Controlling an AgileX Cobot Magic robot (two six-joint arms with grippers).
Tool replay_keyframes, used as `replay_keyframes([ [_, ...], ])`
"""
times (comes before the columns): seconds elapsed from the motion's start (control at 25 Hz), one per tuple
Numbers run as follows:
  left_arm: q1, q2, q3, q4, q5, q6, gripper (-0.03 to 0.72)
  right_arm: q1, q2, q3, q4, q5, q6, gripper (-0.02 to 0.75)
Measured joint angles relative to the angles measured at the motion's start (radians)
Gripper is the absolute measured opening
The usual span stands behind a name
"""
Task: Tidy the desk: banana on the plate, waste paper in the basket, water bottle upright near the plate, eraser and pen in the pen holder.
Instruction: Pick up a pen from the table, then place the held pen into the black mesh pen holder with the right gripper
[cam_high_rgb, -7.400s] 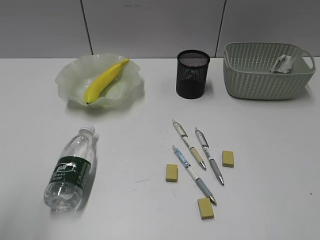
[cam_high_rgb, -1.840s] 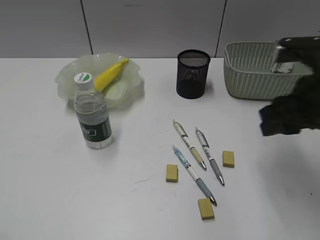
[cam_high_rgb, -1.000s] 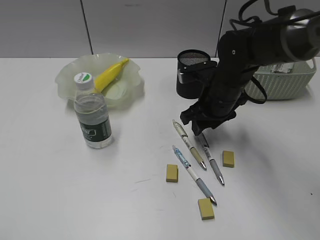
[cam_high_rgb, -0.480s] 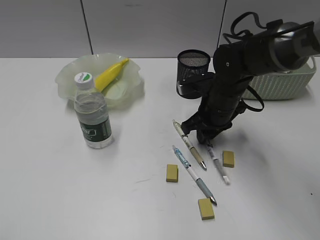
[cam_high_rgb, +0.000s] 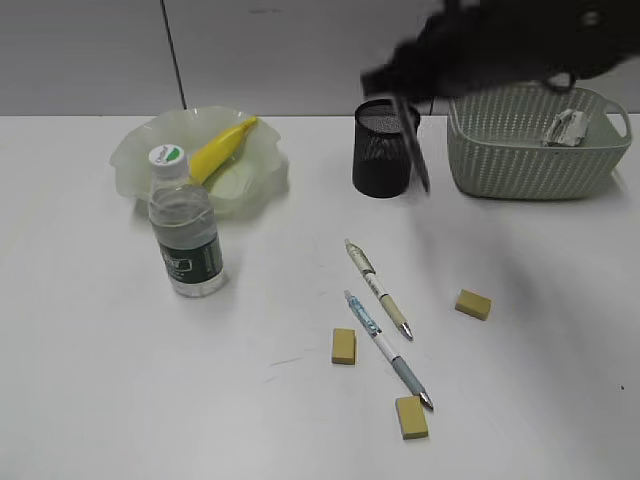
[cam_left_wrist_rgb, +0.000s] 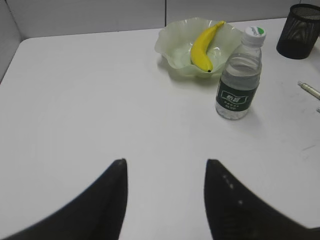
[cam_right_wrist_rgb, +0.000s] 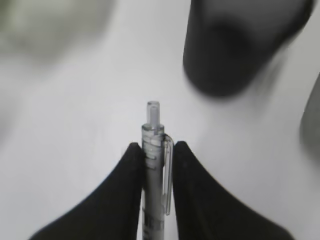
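Observation:
My right gripper (cam_right_wrist_rgb: 155, 148) is shut on a grey pen (cam_right_wrist_rgb: 153, 120). In the exterior view the blurred arm holds this pen (cam_high_rgb: 415, 150) in the air, right beside the black mesh pen holder (cam_high_rgb: 384, 150). Two pens (cam_high_rgb: 378, 287) (cam_high_rgb: 388, 349) and three yellow erasers (cam_high_rgb: 344, 345) (cam_high_rgb: 411, 416) (cam_high_rgb: 473, 304) lie on the table. The banana (cam_high_rgb: 215, 152) lies on the green plate (cam_high_rgb: 135, 160). The water bottle (cam_high_rgb: 187, 235) stands upright in front of the plate. Waste paper (cam_high_rgb: 565, 127) lies in the basket (cam_high_rgb: 520, 160). My left gripper (cam_left_wrist_rgb: 166, 165) is open and empty over bare table, well short of the bottle (cam_left_wrist_rgb: 239, 85).
The basket stands at the back right, close to the pen holder. A grey wall runs behind the table. The left wrist view also shows the plate (cam_left_wrist_rgb: 172, 45), the banana (cam_left_wrist_rgb: 204, 44) and the pen holder (cam_left_wrist_rgb: 300, 31).
My right gripper has lifted one pen off the table and carried it up and back to the pen holder. The right eraser has shifted slightly to the right.

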Motion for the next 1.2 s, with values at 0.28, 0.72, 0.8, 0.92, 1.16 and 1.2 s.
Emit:
replay_keyframes([
  [0.28, 0.001, 0.0, 0.0, 0.0, 0.0, 0.0, 0.372, -0.112, 0.02, 0.095, -0.062, -0.982, -0.016, 0.154],
  [0.72, 0.001, 0.0, 0.0, 0.0, 0.0, 0.0, 0.372, -0.134, 0.458, -0.06, -0.071, -1.115, 0.074, 0.203],
  [0.8, 0.001, 0.0, 0.0, 0.0, 0.0, 0.0, 0.372, -0.134, 0.456, -0.06, -0.071, -1.082, 0.076, 0.328],
  [0.92, 0.001, 0.0, 0.0, 0.0, 0.0, 0.0, 0.372, -0.134, 0.401, -0.037, -0.072, -1.006, 0.078, 0.501],
  [1.16, 0.001, 0.0, 0.0, 0.0, 0.0, 0.0, 0.371, -0.134, -0.003, 0.004, -0.15, -0.401, 0.079, 0.516],
  [1.2, 0.001, 0.0, 0.0, 0.0, 0.0, 0.0, 0.371, -0.134, -0.085, 0.013, -0.168, -0.239, 0.079, 0.499],
])
